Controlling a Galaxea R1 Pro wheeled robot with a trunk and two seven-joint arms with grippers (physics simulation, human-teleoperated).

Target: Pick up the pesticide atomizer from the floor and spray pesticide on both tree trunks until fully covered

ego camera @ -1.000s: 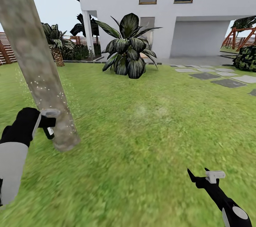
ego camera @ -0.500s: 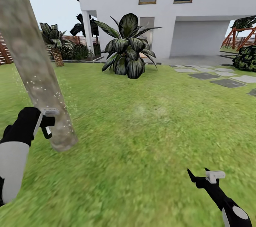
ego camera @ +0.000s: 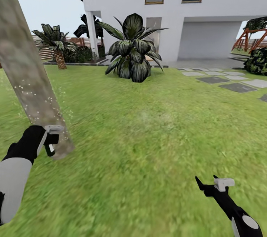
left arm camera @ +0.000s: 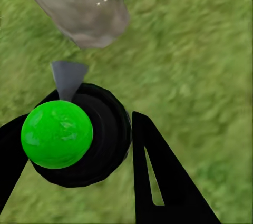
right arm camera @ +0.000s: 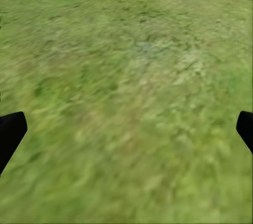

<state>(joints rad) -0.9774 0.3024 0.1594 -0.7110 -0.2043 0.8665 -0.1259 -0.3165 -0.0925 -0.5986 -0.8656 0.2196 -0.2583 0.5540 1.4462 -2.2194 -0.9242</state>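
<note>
We see one thick leaning tree trunk (ego camera: pixel 27 77), its top cut off by the frame edge, so its foliage is hidden. Our left gripper (ego camera: pixel 51 139) has its two fingers closed around the pesticide atomizer (ego camera: pixel 49 149), which sits between them just beside the trunk's base; in the head view the bottle is small and hard to make out. White pesticide (ego camera: pixel 52 103) specks dot the trunk just beyond the fingertips. Our right gripper (ego camera: pixel 209 184) hangs over bare lawn (ego camera: pixel 155 136), fingers spread wide and holding nothing.
</note>
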